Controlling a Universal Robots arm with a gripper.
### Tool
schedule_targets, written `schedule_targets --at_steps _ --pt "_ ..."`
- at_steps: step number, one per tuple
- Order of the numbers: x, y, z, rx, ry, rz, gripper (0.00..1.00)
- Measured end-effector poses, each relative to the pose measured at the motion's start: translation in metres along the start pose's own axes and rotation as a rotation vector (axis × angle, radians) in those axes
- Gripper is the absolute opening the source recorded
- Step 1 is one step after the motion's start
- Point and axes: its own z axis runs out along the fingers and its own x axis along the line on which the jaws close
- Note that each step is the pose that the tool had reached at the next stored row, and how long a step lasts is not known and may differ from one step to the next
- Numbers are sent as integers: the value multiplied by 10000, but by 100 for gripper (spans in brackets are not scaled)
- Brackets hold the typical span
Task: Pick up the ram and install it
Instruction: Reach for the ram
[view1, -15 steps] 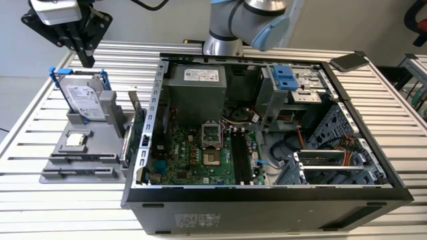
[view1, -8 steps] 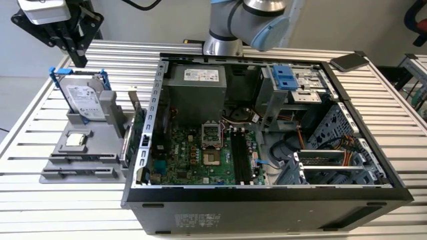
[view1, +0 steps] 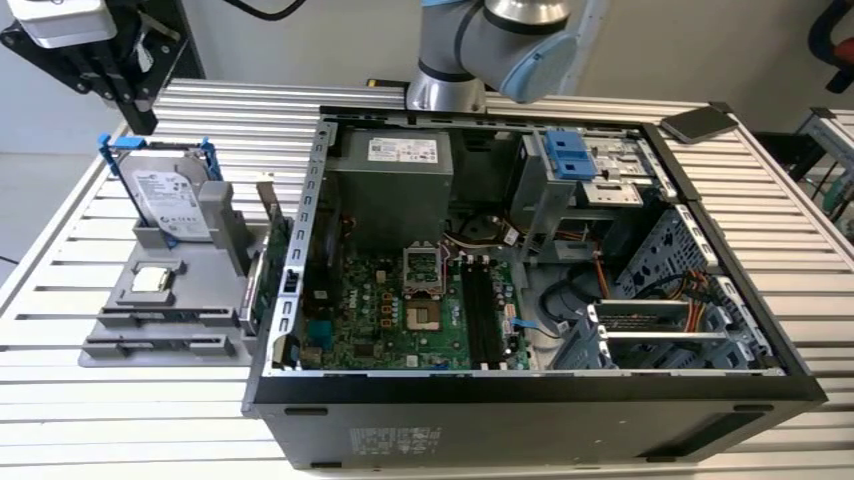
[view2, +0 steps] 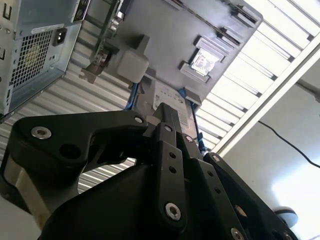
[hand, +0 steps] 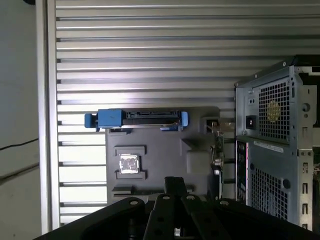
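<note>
Black gripper, grey parts tray beyond.

We take the ram to be the thin, dark strip seen edge-on in the exterior view. It stands upright with a slight lean at the edge of the grey holder on the counter. It is outside the open computer case, in the slots at the front of the grey holder and to the left of the upright green card. We cannot make out its label or chips.
</note>
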Motion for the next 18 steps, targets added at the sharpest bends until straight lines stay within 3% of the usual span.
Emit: schedule_targets --at_steps 9,18 --pt "135 -4 1 -1 15 -102 0" --pt "188 -5 1 -1 45 -145 0"
